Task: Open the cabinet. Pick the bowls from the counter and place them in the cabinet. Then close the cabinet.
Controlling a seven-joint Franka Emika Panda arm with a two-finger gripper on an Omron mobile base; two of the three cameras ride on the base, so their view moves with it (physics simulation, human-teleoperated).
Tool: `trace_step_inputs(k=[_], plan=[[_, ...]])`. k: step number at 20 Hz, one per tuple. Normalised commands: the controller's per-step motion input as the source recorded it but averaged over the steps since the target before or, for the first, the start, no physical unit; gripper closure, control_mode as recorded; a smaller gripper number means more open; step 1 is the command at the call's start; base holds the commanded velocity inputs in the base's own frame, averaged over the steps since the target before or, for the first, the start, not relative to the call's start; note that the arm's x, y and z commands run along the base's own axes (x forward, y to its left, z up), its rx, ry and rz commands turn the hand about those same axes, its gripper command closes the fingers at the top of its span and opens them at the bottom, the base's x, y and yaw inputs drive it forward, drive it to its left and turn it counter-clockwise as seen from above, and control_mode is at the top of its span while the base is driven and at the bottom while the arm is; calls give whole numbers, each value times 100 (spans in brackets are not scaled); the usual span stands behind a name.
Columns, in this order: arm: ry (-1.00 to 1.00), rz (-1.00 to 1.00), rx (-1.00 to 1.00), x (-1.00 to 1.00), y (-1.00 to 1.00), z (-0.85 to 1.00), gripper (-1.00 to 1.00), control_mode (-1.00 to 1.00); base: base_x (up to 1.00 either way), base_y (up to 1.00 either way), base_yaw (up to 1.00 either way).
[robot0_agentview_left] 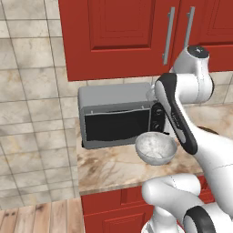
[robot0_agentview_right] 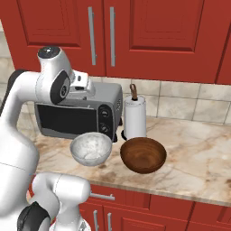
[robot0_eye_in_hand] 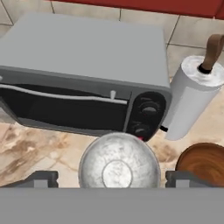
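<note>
The red wall cabinet [robot0_agentview_left: 118, 36] [robot0_agentview_right: 149, 31] hangs above the counter, both doors shut, with its grey bar handles [robot0_agentview_right: 91, 36] side by side. A speckled marble-look bowl [robot0_agentview_left: 156, 148] [robot0_agentview_right: 91, 149] [robot0_eye_in_hand: 118, 164] sits on the marbled counter [robot0_agentview_left: 104, 168] [robot0_agentview_right: 198, 153] in front of the microwave. To its right stands the dark wood-look bowl [robot0_agentview_right: 143, 154] [robot0_eye_in_hand: 205, 162]. My gripper [robot0_eye_in_hand: 113, 179] is open and holds nothing. It hovers above the marble bowl, which lies between the two fingertips in the hand view.
A grey microwave [robot0_agentview_left: 116, 116] [robot0_agentview_right: 72, 117] [robot0_eye_in_hand: 83, 87] stands against the tiled wall behind the bowls. A paper towel roll [robot0_agentview_right: 134, 117] [robot0_eye_in_hand: 190, 100] on a wooden-topped holder is right of it. Red base cabinets run under the counter's front edge.
</note>
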Motion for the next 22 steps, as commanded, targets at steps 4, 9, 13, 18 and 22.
trace_step_inputs(k=[4,9,13,18,22], plan=[[-10,0,3,-2,-49,54,-100,-100,0,0,0],[-9,0,1,0,-42,64,-100,-100,0,0,0],[-17,0,0,0,-41,59,-100,-100,0,0,0],[-7,0,0,16,-20,30,-100,-100,0,0,0],[-5,4,-1,10,-24,22,-100,-100,0,0,0]])
